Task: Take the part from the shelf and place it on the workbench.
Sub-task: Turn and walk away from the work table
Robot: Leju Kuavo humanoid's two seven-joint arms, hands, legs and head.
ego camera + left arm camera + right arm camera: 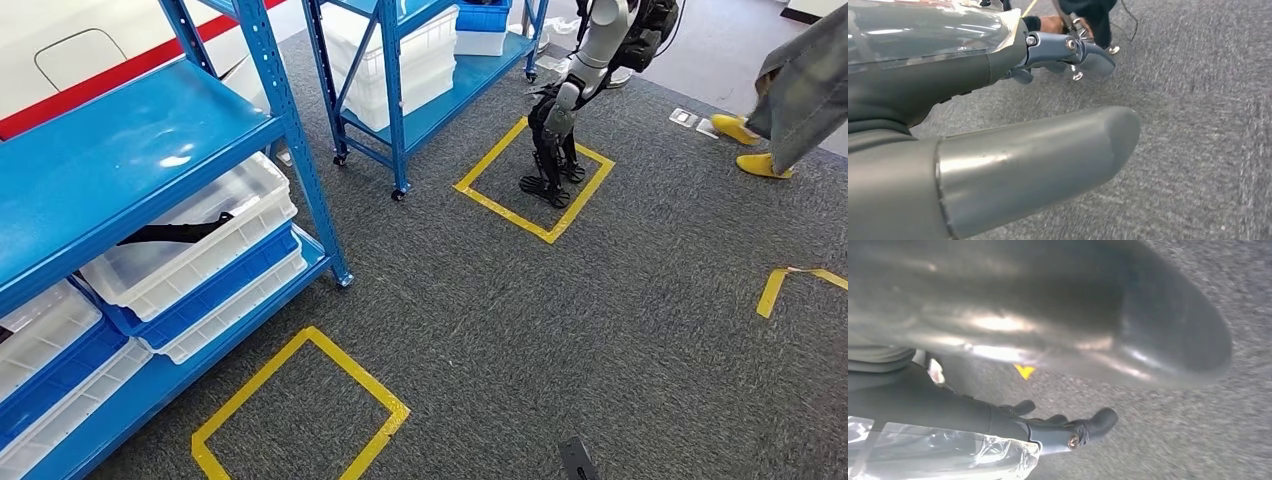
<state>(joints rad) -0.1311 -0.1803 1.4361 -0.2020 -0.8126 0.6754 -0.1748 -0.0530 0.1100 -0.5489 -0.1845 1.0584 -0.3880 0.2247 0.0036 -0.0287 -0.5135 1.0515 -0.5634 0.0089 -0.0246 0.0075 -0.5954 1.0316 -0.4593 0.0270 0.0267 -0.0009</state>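
Both robot hands, left (1013, 125) and right (1058, 430), hang with fingers apart and nothing held, because the black part (175, 232) lies in its shelf bin (190, 250).

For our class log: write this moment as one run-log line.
stage: before pickup | part: in shelf bin | left hand: empty | right hand: empty

**Half-seen things around the shelf**

The person (800, 90) is cut off at the frame's edge, only trouser leg and yellow shoes showing. The dark part (175, 232) lies half hidden in a bin on the shelf (120, 150). The right hand (1058, 427) blurs; its grip is open and empty.
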